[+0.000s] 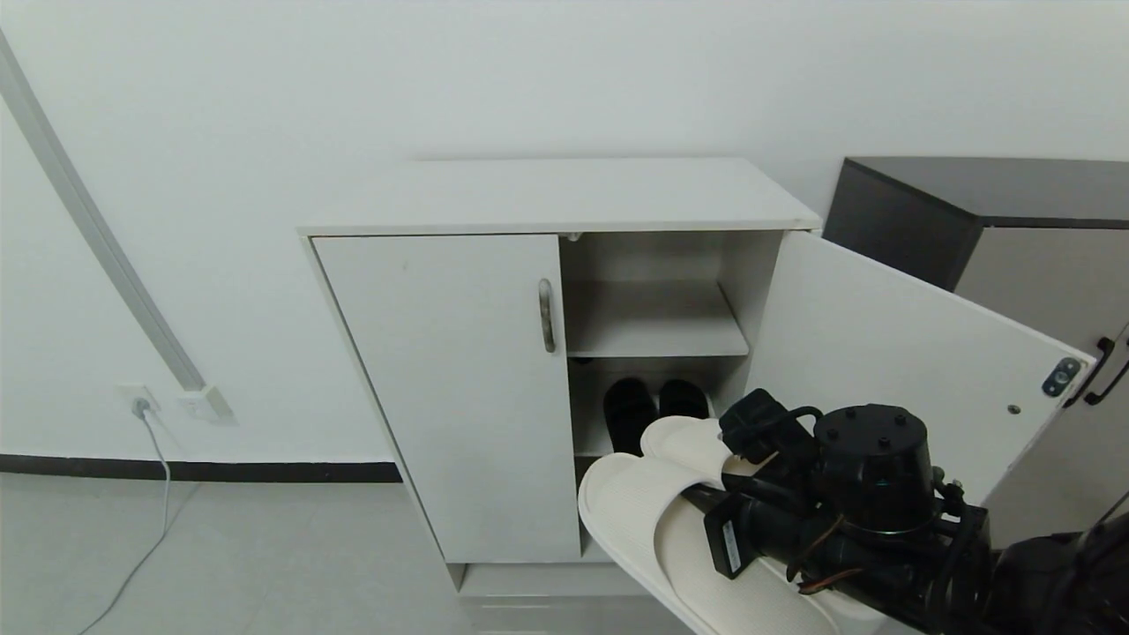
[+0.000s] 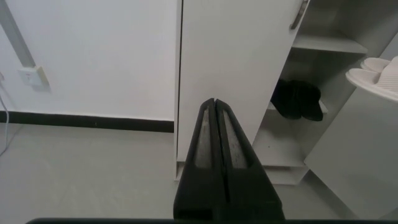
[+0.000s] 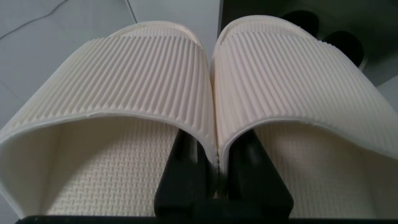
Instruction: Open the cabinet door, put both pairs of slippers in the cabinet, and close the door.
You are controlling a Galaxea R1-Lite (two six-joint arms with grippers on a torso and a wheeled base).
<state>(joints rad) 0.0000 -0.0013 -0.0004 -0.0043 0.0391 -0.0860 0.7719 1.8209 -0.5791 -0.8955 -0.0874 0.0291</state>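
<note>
The white cabinet (image 1: 441, 370) has its left door shut and its right door (image 1: 882, 370) swung open. A pair of black slippers (image 1: 653, 407) sits side by side on the lower shelf inside, also seen in the left wrist view (image 2: 298, 99). My right gripper (image 3: 214, 171) is shut on the inner edges of a pair of white slippers (image 3: 137, 81), pressed together. It holds them toes forward just in front of the open compartment (image 1: 653, 503). My left gripper (image 2: 215, 102) is shut on nothing, low in front of the shut left door, with the white slippers (image 2: 379, 74) off to its side.
An upper shelf (image 1: 657, 331) inside the cabinet is bare. A dark cabinet (image 1: 970, 212) stands right of the open door. A wall socket with a cable (image 1: 141, 407) is at the far left, above open grey floor (image 1: 220, 547).
</note>
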